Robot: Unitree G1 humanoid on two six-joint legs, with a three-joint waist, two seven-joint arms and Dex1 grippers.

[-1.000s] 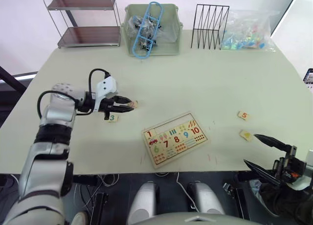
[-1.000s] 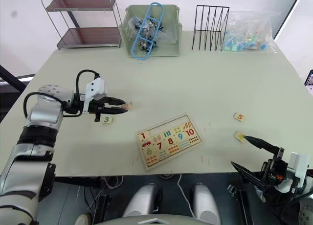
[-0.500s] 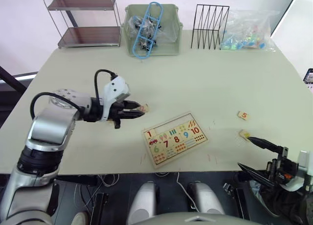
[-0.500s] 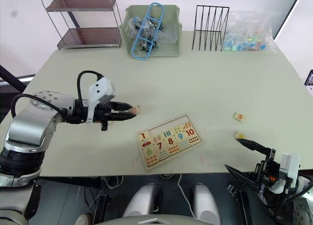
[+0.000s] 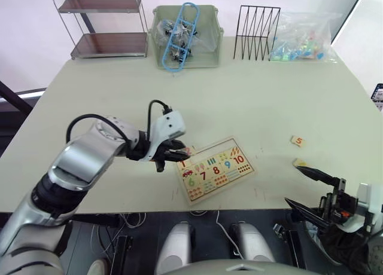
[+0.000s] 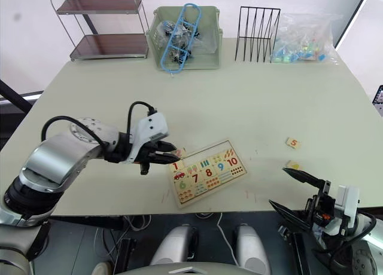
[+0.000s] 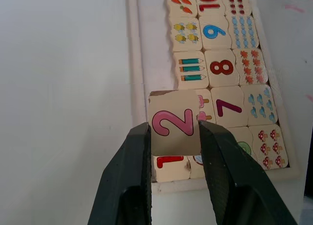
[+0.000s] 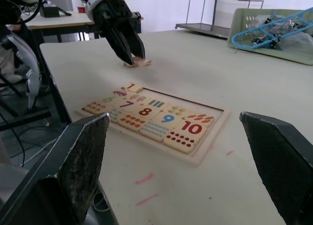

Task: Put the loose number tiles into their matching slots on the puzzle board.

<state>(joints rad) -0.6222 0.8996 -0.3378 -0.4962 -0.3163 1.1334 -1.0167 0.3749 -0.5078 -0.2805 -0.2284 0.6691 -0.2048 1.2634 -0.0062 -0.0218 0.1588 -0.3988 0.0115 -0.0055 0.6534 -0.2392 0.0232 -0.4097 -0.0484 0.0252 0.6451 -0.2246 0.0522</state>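
Holding tile 2 over the board

We saw the left gripper [image 7: 173, 137] closed on the tile 2 [image 7: 172, 122], above the puzzle board [image 5: 213, 169] near tile 1 [image 7: 168, 161]. Right gripper [image 6: 297, 191] stood wide open, empty, near tile 5 [image 6: 292, 143].

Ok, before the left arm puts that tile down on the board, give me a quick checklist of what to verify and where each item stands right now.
1. Left gripper shut on the 2 tile: ok.
2. The 1 tile already seated at the board's near end: ok.
3. Slot next to the 1 empty: cannot tell, the held tile covers it.
4. 2 tile squared to the puzzle board: roughly ok, edges look nearly parallel.
5. 5 tile lying loose on the table, off the board: ok.
6. Right gripper open and away from the board: ok.
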